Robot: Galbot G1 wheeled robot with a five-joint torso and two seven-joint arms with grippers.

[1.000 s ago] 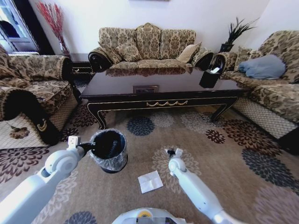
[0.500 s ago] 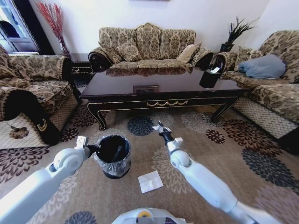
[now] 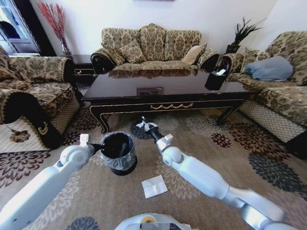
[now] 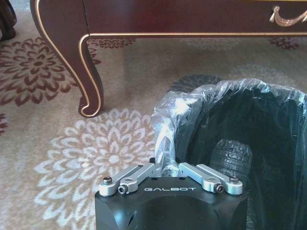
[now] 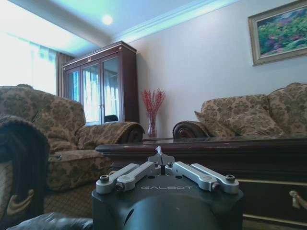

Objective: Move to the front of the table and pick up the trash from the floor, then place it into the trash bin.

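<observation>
One small white scrap [image 3: 142,124] pinched between the closed fingers of the right gripper [image 3: 145,126], raised out toward the table [image 3: 163,106]; trash bin [image 3: 118,152] just below and to its left, so next move likely down and leftward over the open mouth. Left gripper [image 4: 167,168] clamped on the bin's liner rim, steadying it. Flat white paper sheet [image 3: 154,186] on the carpet well behind the right gripper, nearer the right arm.

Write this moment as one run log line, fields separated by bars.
left gripper: shut on trash bin liner rim | right gripper: shut on white scrap, raised beside bin | white paper sheet: on carpet
</observation>
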